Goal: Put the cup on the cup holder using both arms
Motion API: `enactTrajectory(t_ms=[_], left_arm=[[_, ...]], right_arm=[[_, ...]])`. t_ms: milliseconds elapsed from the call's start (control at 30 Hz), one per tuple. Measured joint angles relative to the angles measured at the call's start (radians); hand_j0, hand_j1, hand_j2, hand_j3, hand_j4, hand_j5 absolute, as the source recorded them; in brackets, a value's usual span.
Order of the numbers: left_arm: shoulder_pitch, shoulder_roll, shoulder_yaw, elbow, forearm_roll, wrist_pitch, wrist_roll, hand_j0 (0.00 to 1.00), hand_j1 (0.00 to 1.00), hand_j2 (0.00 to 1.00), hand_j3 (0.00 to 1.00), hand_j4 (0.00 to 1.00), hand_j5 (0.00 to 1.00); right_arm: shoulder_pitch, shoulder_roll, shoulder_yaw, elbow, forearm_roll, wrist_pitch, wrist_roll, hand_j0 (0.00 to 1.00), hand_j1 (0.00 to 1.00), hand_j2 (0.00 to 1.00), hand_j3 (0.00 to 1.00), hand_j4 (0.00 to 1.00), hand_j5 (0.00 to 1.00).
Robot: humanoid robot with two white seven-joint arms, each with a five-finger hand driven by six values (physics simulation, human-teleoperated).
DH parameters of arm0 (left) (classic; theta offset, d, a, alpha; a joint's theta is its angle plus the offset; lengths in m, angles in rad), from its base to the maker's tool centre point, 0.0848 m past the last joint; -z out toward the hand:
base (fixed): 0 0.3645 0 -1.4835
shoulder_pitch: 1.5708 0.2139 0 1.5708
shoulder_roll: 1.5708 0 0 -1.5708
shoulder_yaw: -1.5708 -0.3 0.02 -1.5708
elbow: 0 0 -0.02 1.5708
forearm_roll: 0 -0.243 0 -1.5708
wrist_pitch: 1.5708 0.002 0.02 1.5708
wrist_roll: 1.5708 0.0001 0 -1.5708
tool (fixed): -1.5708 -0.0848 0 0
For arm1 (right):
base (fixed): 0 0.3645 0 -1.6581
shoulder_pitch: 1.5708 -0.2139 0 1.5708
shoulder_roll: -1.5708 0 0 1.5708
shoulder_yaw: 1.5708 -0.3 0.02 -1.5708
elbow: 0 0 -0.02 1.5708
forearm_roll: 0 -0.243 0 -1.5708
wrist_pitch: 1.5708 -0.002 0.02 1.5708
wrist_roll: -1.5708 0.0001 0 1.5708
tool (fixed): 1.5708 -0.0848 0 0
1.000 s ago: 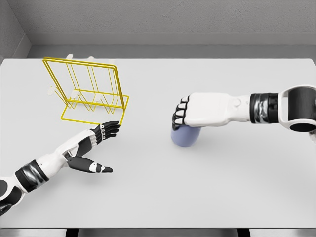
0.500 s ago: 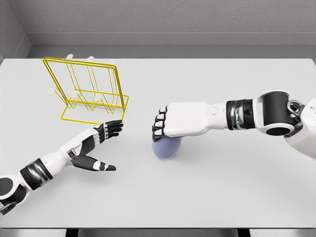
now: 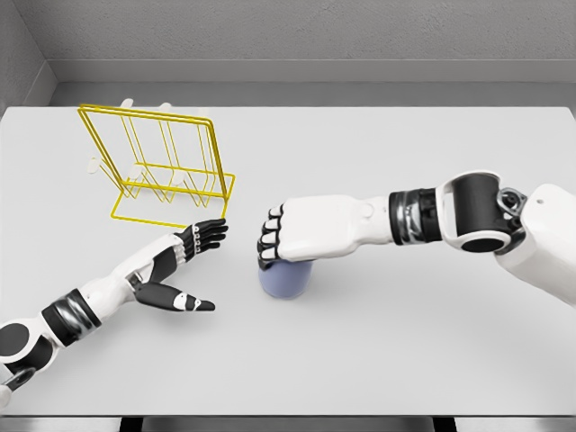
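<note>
Cup (image 3: 286, 280): one, lavender-blue, upright on the desk (image 3: 378, 351), a little left of centre and toward the near half. Only the lower body shows; the rim and upper part are covered by the hand above it.

Right hand (image 3: 292, 234): white with black finger segments, arm entering from the right edge and reaching leftward across the desk. The palm lies over the top of the cup, back of the hand facing up. Its fingers (image 3: 270, 241) are curled down over the cup's left side, clamped on the cup.

Left hand (image 3: 184, 265): arm entering from the lower left corner, forearm raised diagonally toward the centre. Fingers apart and extended, holding nothing; four point up and to the right, the thumb juts out separately below them toward the cup. The hand is near the cup's left, not touching it.

Cup holder (image 3: 162, 171): yellow wire rack, standing at the far left of the desk. Rectangular base frame with upright wire loops leaning back to the left. Small pale tips show behind it at the far side. Well apart from the cup; the left fingertips are just beside its near right corner.

Desk: pale grey, flat, with a grey wall (image 3: 297, 36) behind.
</note>
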Motion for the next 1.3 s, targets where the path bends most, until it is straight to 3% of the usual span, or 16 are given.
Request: enactTrajectory(t_ms=[33, 133, 200, 333, 700, 933, 1000, 1133, 1300], left_arm=[[0.0, 0.0, 0.0, 0.0, 0.0, 0.0, 0.0, 1.0, 1.0, 1.0, 1.0, 1.0, 1.0], [0.0, 0.0, 0.001, 0.0, 0.0, 0.0, 0.0, 1.0, 1.0, 1.0, 1.0, 1.0, 1.0], [0.0, 0.0, 0.001, 0.0, -0.001, 0.0, 0.0, 1.0, 1.0, 1.0, 1.0, 1.0, 1.0], [0.002, 0.0, 0.001, 0.0, -0.001, 0.0, 0.0, 1.0, 1.0, 1.0, 1.0, 1.0, 1.0], [0.0, 0.0, 0.004, 0.0, -0.001, -0.001, 0.0, 1.0, 1.0, 1.0, 1.0, 1.0, 1.0], [-0.023, -0.005, 0.003, 0.0, 0.0, 0.009, 0.0, 1.0, 1.0, 1.0, 1.0, 1.0, 1.0], [-0.035, -0.019, 0.002, 0.008, 0.0, 0.028, 0.0, 1.0, 1.0, 1.0, 1.0, 1.0, 1.0], [-0.05, -0.052, 0.001, 0.025, -0.003, 0.046, 0.0, 1.0, 1.0, 1.0, 1.0, 1.0, 1.0], [-0.066, -0.086, -0.001, 0.034, -0.012, 0.077, 0.0, 1.0, 1.0, 1.0, 1.0, 1.0, 1.0]], right_arm=[[0.002, 0.001, 0.001, 0.0, 0.005, 0.0, 0.0, 0.72, 0.72, 0.72, 0.72, 0.72, 0.72], [0.005, 0.001, 0.002, 0.001, 0.016, 0.0, -0.001, 0.77, 0.77, 0.77, 0.77, 0.77, 0.77], [0.008, 0.001, 0.002, 0.001, 0.019, 0.0, -0.001, 0.91, 0.91, 0.91, 0.91, 0.91, 0.91], [0.011, 0.0, 0.003, 0.003, 0.021, 0.0, -0.002, 0.99, 0.99, 0.99, 0.99, 0.99, 0.99], [0.006, -0.037, -0.045, 0.002, 0.015, 0.0, -0.004, 1.0, 1.0, 1.0, 1.0, 1.0, 1.0], [0.026, -0.118, -0.195, 0.0, -0.068, 0.0, -0.011, 1.0, 1.0, 1.0, 1.0, 1.0, 1.0], [0.11, -0.176, -0.277, 0.001, -0.136, -0.001, -0.011, 1.0, 1.0, 1.0, 1.0, 1.0, 1.0], [0.426, -0.223, -0.54, 0.006, -0.219, 0.0, -0.011, 1.0, 1.0, 1.0, 1.0, 1.0, 1.0], [0.551, -0.224, -0.726, 0.005, -0.333, -0.001, -0.01, 1.0, 1.0, 1.0, 1.0, 1.0, 1.0]])
